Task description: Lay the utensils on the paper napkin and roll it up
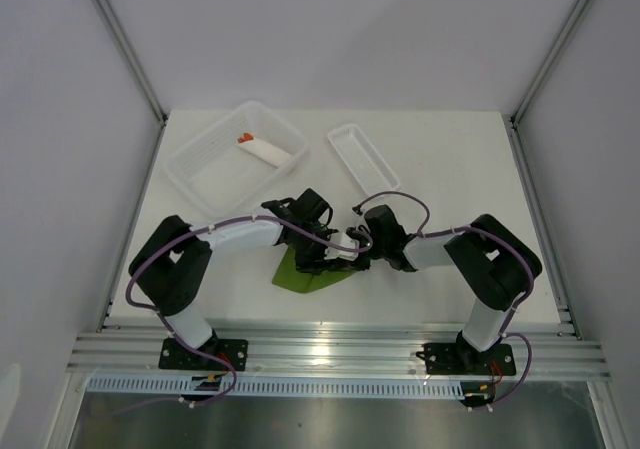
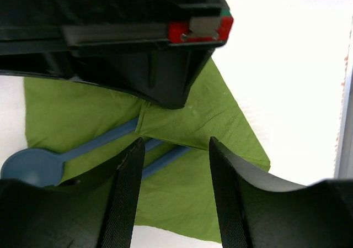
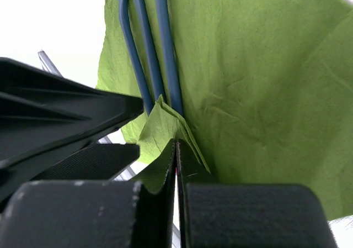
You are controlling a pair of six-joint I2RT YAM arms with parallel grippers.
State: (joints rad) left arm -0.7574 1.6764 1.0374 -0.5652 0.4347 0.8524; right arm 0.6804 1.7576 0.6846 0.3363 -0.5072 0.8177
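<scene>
Right tool (image 3: 176,148), shut on the napkin's (image 3: 265,93) folded corner, faces along the utensils' (image 3: 146,49) handles near the tabletop's (image 1: 450,169) front edge; left tool (image 2: 175,143) opposite, half-open and empty.

I saw the olive-green paper napkin (image 2: 215,121) spread on the table (image 1: 450,169), one corner folded up over the handles of the dark blue utensils (image 3: 161,43); the spoon bowl (image 2: 32,166) lay at its edge.

- The napkin (image 1: 305,274) lies on the desk (image 1: 450,169), near middle.
- The utensils (image 2: 99,140) lie on the napkin, handles under its fold.
- Behind left, a tub (image 1: 215,174) holds a roll (image 1: 270,151); behind right, a tray (image 1: 363,156).
</scene>
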